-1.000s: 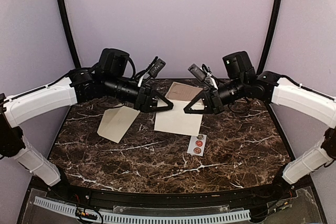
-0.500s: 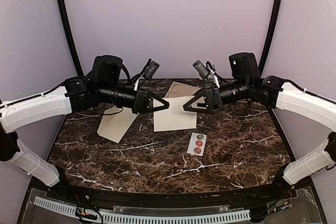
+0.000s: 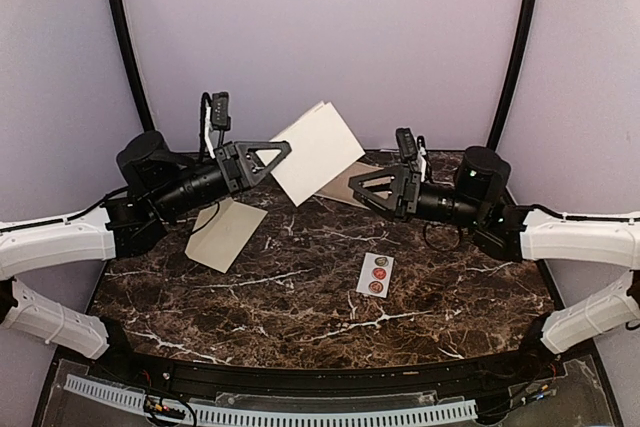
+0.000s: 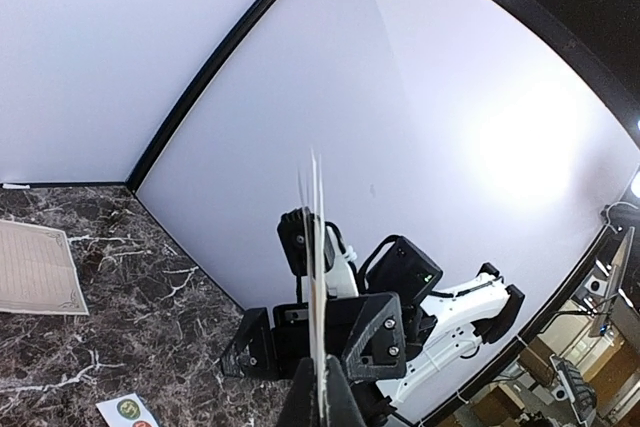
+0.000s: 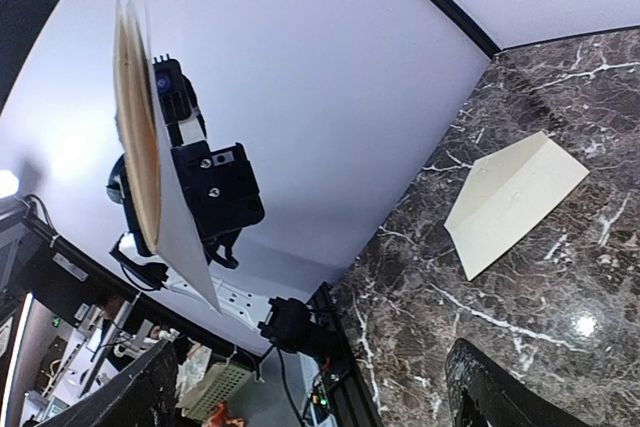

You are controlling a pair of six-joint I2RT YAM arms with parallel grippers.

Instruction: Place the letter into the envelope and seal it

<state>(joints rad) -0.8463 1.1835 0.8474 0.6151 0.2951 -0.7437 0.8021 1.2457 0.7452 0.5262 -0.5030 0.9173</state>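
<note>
While the right hand (image 3: 362, 192) stands with fingers apart, the left hand (image 3: 280, 150) clamps the plain, unprinted cream rectangular envelope (image 3: 320, 152), held tilted above the dark marble desk (image 3: 300, 292).

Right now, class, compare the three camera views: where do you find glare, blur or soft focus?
Left wrist view: a bright glare patch washes out the wall, and the held cream paper is a thin edge-on blur. Right wrist view: a small highlight on the marble table; its own fingers are dark and soft. Top view: even light, no glare.
</note>
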